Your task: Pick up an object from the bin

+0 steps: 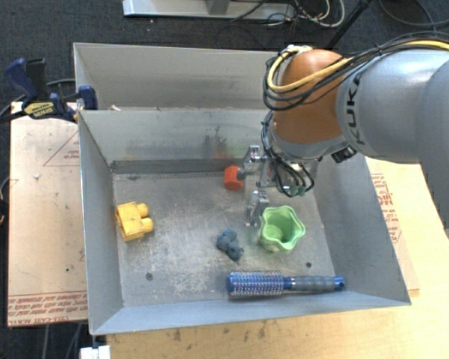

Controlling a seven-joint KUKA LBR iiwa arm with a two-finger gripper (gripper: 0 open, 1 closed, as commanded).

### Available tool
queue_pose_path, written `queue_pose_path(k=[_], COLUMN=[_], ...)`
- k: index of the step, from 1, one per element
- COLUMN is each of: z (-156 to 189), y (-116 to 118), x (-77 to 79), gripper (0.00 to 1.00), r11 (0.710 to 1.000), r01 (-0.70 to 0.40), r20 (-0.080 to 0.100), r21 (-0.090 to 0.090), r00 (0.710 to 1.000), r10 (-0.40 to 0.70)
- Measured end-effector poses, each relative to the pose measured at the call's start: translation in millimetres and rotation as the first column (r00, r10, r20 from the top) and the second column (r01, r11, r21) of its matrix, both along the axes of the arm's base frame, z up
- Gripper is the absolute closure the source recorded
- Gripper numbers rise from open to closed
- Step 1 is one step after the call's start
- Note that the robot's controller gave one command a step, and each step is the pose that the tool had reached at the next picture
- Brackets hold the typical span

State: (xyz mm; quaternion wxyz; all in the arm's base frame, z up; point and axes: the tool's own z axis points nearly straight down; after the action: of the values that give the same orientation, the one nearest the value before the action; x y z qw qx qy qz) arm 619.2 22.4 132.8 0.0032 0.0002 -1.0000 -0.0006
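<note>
My gripper (255, 200) hangs low in the middle right of the bin, under the orange wrist cover. Its tip is just at the left rim of a green flower-shaped cup (281, 229), which stands upright on the bin floor. A small orange piece (232, 176) lies just left of the gripper near the back wall. A small blue-grey figure (229, 244) lies in front of it, to the left of the cup. I see nothing held in the gripper.
A blue hairbrush (284, 283) lies along the front wall, bristle head to the left. A yellow toy block (133, 221) sits at the left side. The arm comes in from the upper right over the bin's right wall.
</note>
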Motion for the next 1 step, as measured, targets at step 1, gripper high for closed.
queue_pose_path(k=[1], z=[-58.9], y=[-15.9], x=[-59.0], gripper=[0.0], r11=[0.995], r01=[-0.099], r20=[0.023], r21=[0.001], r00=[0.995], r10=[0.099])
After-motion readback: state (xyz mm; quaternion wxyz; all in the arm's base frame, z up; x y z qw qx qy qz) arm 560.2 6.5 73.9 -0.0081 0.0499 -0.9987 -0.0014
